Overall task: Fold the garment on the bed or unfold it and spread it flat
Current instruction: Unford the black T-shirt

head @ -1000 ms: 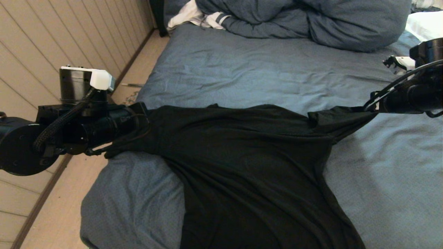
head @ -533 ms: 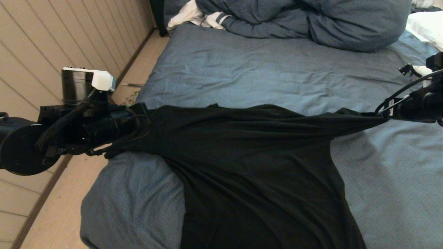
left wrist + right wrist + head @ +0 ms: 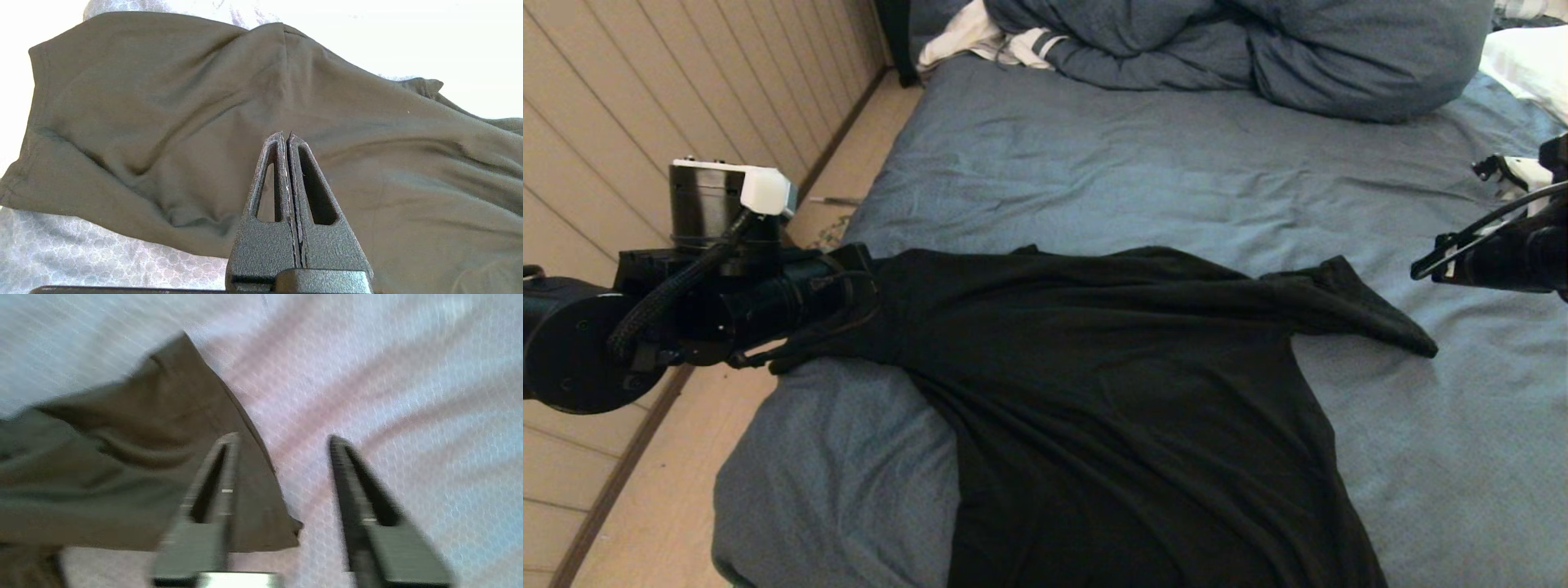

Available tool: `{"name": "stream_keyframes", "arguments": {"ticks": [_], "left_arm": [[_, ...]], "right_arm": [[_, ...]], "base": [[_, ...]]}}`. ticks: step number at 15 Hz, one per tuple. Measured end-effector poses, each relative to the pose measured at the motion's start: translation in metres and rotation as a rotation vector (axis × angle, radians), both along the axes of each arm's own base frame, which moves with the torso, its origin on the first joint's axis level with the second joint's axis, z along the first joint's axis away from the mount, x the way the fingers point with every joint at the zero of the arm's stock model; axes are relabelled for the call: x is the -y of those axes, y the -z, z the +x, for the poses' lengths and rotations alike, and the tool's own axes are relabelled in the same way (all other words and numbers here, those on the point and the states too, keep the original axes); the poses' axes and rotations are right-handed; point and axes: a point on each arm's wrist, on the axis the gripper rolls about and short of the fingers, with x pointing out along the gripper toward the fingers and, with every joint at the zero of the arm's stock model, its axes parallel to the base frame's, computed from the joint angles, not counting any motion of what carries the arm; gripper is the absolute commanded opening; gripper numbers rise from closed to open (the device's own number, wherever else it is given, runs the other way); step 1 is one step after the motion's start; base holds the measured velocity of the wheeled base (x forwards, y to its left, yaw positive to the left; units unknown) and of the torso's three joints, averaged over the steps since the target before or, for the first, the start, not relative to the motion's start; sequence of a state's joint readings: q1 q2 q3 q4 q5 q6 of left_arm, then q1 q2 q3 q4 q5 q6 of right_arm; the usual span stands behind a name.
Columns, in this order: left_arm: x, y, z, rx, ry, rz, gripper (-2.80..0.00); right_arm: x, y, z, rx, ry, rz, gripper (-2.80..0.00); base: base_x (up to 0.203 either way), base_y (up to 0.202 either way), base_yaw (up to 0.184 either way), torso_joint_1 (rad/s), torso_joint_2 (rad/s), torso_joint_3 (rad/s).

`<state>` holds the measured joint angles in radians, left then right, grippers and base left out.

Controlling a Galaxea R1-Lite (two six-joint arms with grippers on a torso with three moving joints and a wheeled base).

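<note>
Head view: shirt (image 3: 1111, 392) lies on the bed (image 3: 1094, 171), plain black side up, creased, sleeves spread to both sides, hem cut off by the near frame edge. Right sleeve flat on the sheet, apart from the right end effector (image 3: 282, 469), whose fingers stand wide open and empty above it. Left end effector (image 3: 286, 136) is closed; whether it pinches the left sleeve cloth is hard to tell. Duvet (image 3: 1258, 49) bunched at the far end.
</note>
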<state>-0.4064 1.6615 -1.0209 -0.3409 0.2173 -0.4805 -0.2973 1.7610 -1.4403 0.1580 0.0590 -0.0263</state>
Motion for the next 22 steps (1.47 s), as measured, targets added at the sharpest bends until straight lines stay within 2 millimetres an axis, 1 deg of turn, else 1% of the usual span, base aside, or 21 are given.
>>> {"name": "stream_keyframes", "arguments": {"ticks": [3, 4, 5, 6, 7, 9, 11, 12, 14, 18, 19, 22], "left_arm": [[0.0, 0.0, 0.0, -0.001, 0.0, 0.0, -2.8], [0.001, 0.0, -0.002, -0.006, 0.004, -0.003, -2.8], [0.004, 0.001, -0.005, -0.011, 0.016, -0.01, -2.8], [0.012, 0.002, -0.012, -0.018, 0.045, -0.017, -2.8], [0.021, 0.003, -0.02, -0.026, 0.084, -0.019, -2.8], [0.043, 0.007, -0.041, -0.058, 0.177, -0.021, -2.8], [0.065, 0.016, -0.062, -0.105, 0.271, -0.021, -2.8], [0.075, 0.022, -0.068, -0.13, 0.299, -0.026, -2.8], [0.088, 0.035, -0.073, -0.178, 0.332, -0.017, -2.8], [0.115, 0.073, -0.075, -0.275, 0.382, 0.04, -2.8], [0.119, 0.078, -0.075, -0.282, 0.388, 0.046, -2.8], [0.123, 0.087, -0.075, -0.302, 0.388, 0.065, -2.8]], "right_arm": [[0.005, -0.012, -0.008, 0.036, 0.006, 0.012, 0.0], [0.002, -0.016, -0.013, 0.04, -0.006, 0.035, -2.8], [-0.003, -0.019, -0.019, 0.018, -0.023, 0.072, -2.8], [-0.012, -0.022, -0.026, -0.018, -0.049, 0.117, -2.8], [-0.027, -0.026, -0.033, -0.064, -0.09, 0.162, -2.8], [-0.065, -0.032, -0.053, -0.191, -0.236, 0.235, -2.8], [-0.096, -0.03, -0.072, -0.347, -0.366, 0.278, -2.8], [-0.106, -0.025, -0.075, -0.411, -0.398, 0.287, -2.8], [-0.118, -0.016, -0.067, -0.473, -0.425, 0.297, -2.8], [-0.145, 0.012, -0.045, -0.592, -0.482, 0.285, -2.8], [-0.153, 0.021, -0.039, -0.63, -0.499, 0.278, -2.8], [-0.175, 0.048, -0.027, -0.733, -0.518, 0.228, -2.8]], "base": [[0.0, 0.0, 0.0, 0.0, 0.0, 0.0], [0.0, 0.0, 0.0, 0.0, 0.0, 0.0], [0.0, 0.0, 0.0, 0.0, 0.0, 0.0], [0.0, 0.0, 0.0, 0.0, 0.0, 0.0], [0.0, 0.0, 0.0, 0.0, 0.0, 0.0], [0.0, 0.0, 0.0, 0.0, 0.0, 0.0], [0.0, 0.0, 0.0, 0.0, 0.0, 0.0], [0.0, 0.0, 0.0, 0.0, 0.0, 0.0], [0.0, 0.0, 0.0, 0.0, 0.0, 0.0], [0.0, 0.0, 0.0, 0.0, 0.0, 0.0], [0.0, 0.0, 0.0, 0.0, 0.0, 0.0], [0.0, 0.0, 0.0, 0.0, 0.0, 0.0]]}}
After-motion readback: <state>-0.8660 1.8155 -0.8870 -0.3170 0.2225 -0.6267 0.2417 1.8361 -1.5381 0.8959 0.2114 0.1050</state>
